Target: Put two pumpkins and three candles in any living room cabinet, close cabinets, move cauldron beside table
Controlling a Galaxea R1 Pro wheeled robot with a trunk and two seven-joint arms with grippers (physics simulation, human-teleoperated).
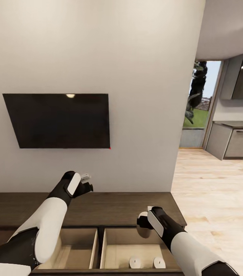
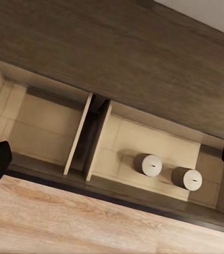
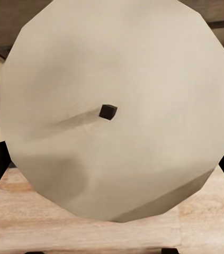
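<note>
- Cabinet: long, low, dark brown wood under a wall TV; two drawers stand open, pale tan inside.
- Two candles, short pale stubs with dark wick dots, stand side by side in the right drawer.
- Right fingers grip a third candle above that drawer, its round pale top facing the wrist camera.
- Left fingers hover spread apart over the cabinet, holding nothing.

Bright, even renders — soft shadows
</note>
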